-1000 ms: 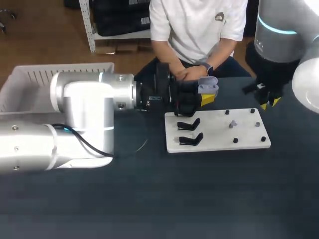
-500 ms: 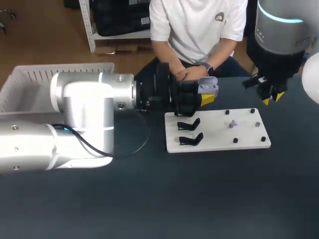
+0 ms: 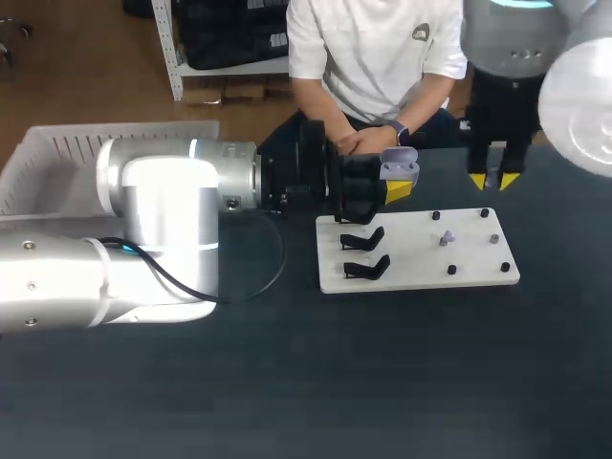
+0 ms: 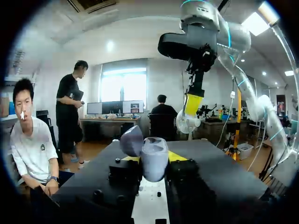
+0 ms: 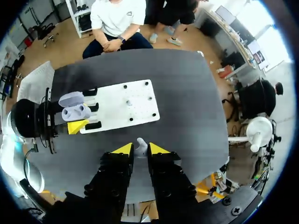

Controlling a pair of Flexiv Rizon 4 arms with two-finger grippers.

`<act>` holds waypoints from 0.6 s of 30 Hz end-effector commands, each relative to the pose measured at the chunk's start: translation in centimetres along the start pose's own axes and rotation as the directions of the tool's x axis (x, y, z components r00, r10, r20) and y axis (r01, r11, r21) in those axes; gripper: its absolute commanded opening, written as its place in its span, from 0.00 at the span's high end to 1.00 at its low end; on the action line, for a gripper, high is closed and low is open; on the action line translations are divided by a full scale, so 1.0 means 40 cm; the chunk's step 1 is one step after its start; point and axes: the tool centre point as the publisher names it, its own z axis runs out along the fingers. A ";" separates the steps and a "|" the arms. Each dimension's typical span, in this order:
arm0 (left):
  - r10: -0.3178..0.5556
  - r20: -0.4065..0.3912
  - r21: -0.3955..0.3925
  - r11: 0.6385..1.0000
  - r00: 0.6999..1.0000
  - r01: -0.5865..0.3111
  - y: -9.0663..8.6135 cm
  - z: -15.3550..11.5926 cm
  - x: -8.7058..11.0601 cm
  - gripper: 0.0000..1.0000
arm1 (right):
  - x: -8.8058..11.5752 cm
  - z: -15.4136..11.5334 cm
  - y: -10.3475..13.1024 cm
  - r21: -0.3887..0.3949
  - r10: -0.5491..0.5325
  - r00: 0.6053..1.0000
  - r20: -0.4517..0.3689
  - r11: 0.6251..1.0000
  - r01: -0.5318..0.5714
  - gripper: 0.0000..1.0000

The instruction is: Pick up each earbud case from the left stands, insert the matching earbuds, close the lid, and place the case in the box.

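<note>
My left gripper (image 3: 393, 185) is shut on a lavender earbud case (image 3: 401, 171) and holds it above the back left corner of the white board (image 3: 418, 274). The case's lid (image 4: 132, 140) stands open. In the right wrist view a small pale earbud (image 5: 141, 147) sits pinched between the yellow tips, so my right gripper (image 3: 494, 180) is shut on it. That gripper hangs above the table behind the board's back right corner, well right of the case. Two black stands (image 3: 362, 238) on the board's left side are bare. Another small earbud (image 3: 447, 237) rests on the board's right half.
A white slatted box (image 3: 57, 153) stands at the table's back left, behind my left arm. Several black pegs (image 3: 451, 271) stick up from the board's right half. Dark tabletop (image 3: 382, 373) runs in front of the board.
My right arm has swung left and toward the back, bringing its gripper nearer the case. The left arm and the case have not moved.
</note>
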 end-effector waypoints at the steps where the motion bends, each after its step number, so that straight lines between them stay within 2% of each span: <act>1: 0.004 0.007 -0.005 1.000 1.000 -0.004 -0.001 0.001 0.004 1.00 | -0.004 -0.011 0.021 0.035 0.404 0.911 -0.080 0.915 -0.402 1.00; 16: 0.004 0.007 -0.005 1.000 1.000 -0.004 -0.001 0.001 0.004 1.00 | -0.004 -0.011 0.021 0.035 0.404 0.911 -0.080 0.915 -0.402 1.00; 18: 0.004 0.007 -0.005 1.000 1.000 -0.004 -0.001 0.001 0.004 1.00 | -0.019 -0.017 0.042 0.020 0.410 0.908 -0.081 0.912 -0.410 1.00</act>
